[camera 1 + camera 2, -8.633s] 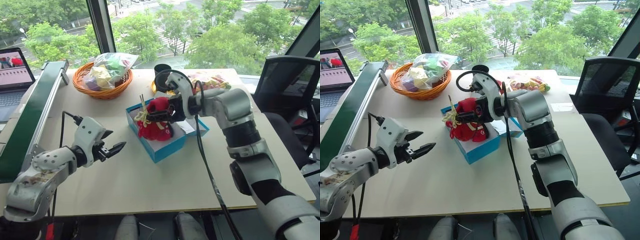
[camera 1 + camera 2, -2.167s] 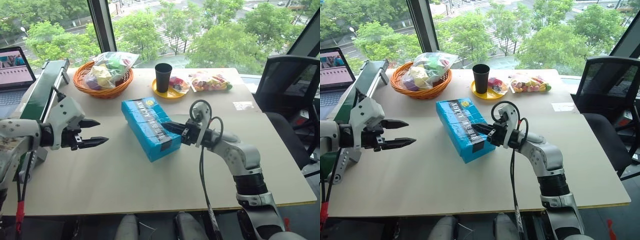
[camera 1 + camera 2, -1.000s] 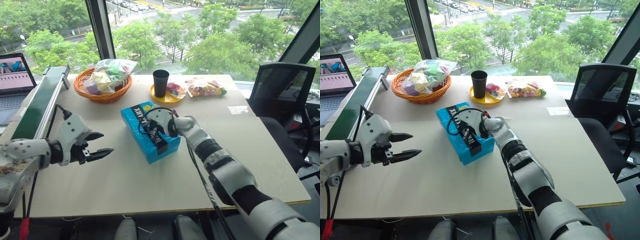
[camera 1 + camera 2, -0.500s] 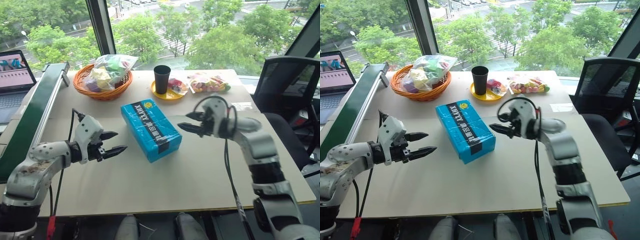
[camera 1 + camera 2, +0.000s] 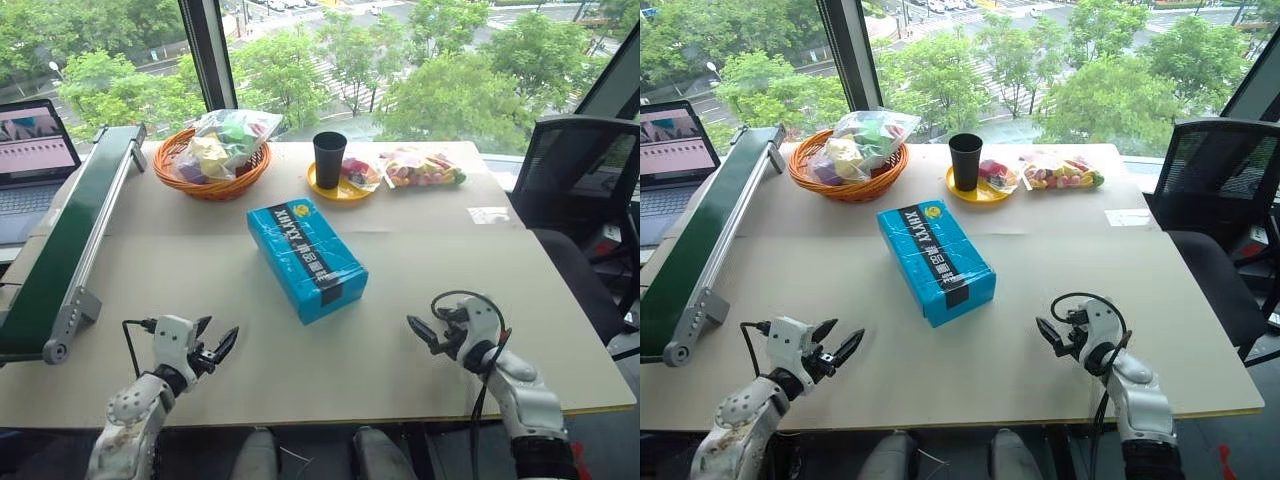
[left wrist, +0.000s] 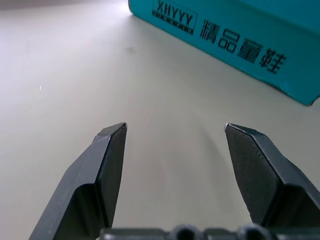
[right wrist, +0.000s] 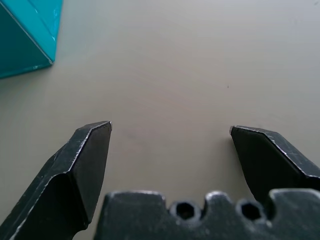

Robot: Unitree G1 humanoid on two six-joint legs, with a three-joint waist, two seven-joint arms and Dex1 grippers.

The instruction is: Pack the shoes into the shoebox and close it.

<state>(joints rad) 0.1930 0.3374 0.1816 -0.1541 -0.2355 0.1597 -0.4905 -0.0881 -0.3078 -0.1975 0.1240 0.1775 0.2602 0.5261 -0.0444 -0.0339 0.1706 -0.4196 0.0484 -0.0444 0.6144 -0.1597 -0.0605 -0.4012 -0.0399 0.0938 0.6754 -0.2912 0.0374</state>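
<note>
Sitting closed mid-table [image 5: 560, 300], the shoebox [image 5: 306, 258] looks like stiff, light cardboard; I'd grip its long sides. Left gripper [image 5: 216, 347] and right gripper [image 5: 425, 335] hang empty, spread wide, well apart from it.

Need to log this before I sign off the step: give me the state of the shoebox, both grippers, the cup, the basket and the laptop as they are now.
shoebox: lid closed, lying flat mid-table, nothing touching it.
left gripper: open, empty, low near the table's front edge.
right gripper: open, empty, low near the front edge, apart from the box.
black cup: upright on a yellow plate.
wicker basket: upright, holding a filled clear bag.
laptop: open, screen lit.
</note>
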